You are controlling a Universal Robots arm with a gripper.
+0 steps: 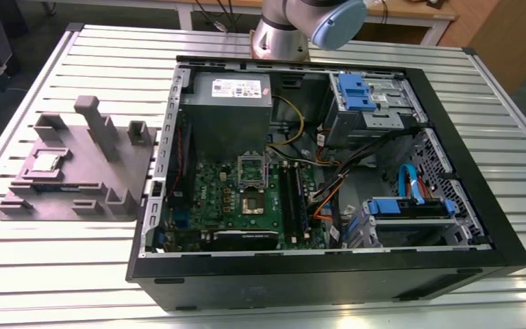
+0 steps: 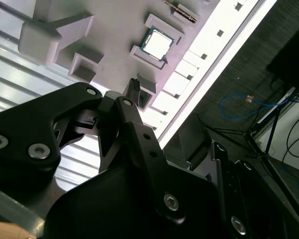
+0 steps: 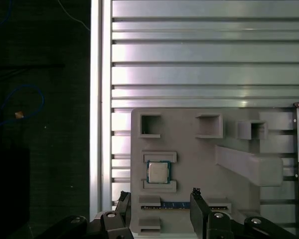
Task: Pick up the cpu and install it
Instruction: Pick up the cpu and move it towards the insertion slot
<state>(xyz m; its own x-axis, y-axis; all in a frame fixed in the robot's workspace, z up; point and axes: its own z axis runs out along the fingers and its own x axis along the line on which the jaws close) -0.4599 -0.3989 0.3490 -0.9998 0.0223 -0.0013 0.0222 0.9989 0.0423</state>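
- Your gripper (image 3: 159, 195) was partly open in the first wrist view, and its two black fingers (image 3: 198, 200) had nothing between them.
- The cpu (image 3: 158, 172) lay flat in its square pocket on the grey tray (image 3: 199, 169), silver top up. It sat well below the fingertips and roughly centred between them, touching neither.
- A thin memory stick (image 3: 172, 204) stood on edge in a slot of the tray, near the cpu on the side facing the gripper, across the gap between the fingers.
- Raised blocks and a long ridge (image 3: 249, 164) stood up from the tray beside the cpu's pocket. None of them was over the chip.
- The tray rested on the slatted metal table (image 3: 199, 50), close to its edge. Past that edge you had dark floor with a loop of blue cable (image 3: 20, 99).
- The second wrist view gave you the cpu (image 2: 157, 43) from a slant, with one finger (image 2: 134, 107) reaching towards it.
- The exterior view gave you what the wrist cameras missed: the arm (image 1: 290, 31) at the far side of the table and the open computer case (image 1: 336, 271) on the exterior view's right of the tray (image 1: 98, 171).
- The metal-framed socket (image 1: 251, 195) sat on the green board inside the case. A grey box (image 1: 227, 92) was behind it and orange and black cables (image 1: 331, 192) were beside it.
- The cpu (image 1: 46, 162) was well apart from that socket.
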